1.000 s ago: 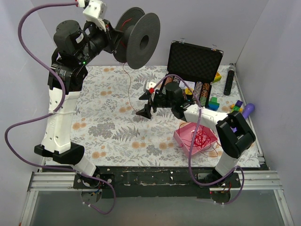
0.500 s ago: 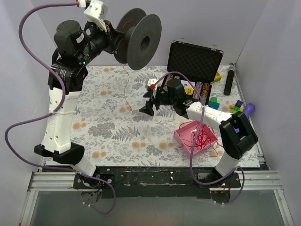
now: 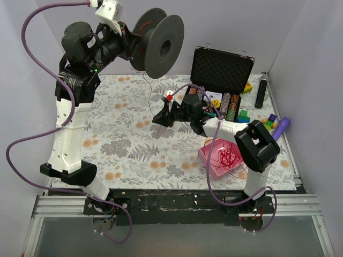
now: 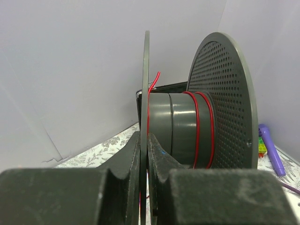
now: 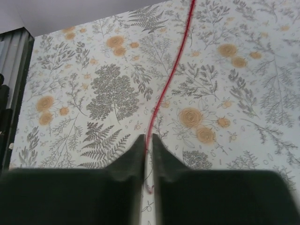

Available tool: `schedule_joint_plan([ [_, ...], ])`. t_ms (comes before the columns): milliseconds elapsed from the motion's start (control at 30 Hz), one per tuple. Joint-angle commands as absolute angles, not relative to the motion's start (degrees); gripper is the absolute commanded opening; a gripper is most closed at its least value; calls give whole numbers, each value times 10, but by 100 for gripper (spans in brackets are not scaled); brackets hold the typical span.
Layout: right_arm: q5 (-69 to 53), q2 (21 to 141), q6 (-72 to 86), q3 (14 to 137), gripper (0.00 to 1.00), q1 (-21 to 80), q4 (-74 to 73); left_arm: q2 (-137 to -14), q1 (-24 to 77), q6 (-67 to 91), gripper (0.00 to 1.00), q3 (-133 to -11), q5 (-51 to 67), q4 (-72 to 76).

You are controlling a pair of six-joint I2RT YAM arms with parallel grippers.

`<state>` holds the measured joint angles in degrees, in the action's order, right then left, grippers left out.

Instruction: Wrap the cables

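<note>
Right end effector [image 3: 158, 118]: moved left across the surface and slightly toward the far side.
Right arm [image 3: 256, 143]: its upper block has swung left and now sits close beside the pink tray [image 3: 210, 160].
Wire [image 3: 149, 88]: the stretch hanging below the spool [image 3: 163, 45] looks shorter, its lower end now at the end effector's fingers.

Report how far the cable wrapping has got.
Done: a few red turns sit on the spool. In hand: the left gripper clamps the spool's rim; the right gripper pinches the wire. Left: a wire tangle in the pink tray.
</note>
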<state>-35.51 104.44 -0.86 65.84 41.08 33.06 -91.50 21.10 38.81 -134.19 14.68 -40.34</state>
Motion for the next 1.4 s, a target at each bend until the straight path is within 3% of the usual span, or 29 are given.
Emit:
schedule_joint_plan([
  [0,-379,1061,71,658,4,401,402,-894,211,391,0,-1368,166,-382],
  [100,-352,1063,126,635,1,361,424,-887,211,389,0,-1375,196,-413],
  [367,-297,1013,188,655,1,162,307,-835,211,288,0,-1369,231,-575],
  [600,-269,940,159,703,1,49,224,-789,212,199,0,-1296,165,-662],
  [833,-243,903,94,815,1,-12,132,-747,211,130,0,-1126,168,-719],
  [1100,-234,883,57,939,1,-1,42,-729,211,95,0,-930,202,-703],
  [1367,-164,906,2,1016,1,200,-75,-758,221,176,0,-877,272,-594],
])
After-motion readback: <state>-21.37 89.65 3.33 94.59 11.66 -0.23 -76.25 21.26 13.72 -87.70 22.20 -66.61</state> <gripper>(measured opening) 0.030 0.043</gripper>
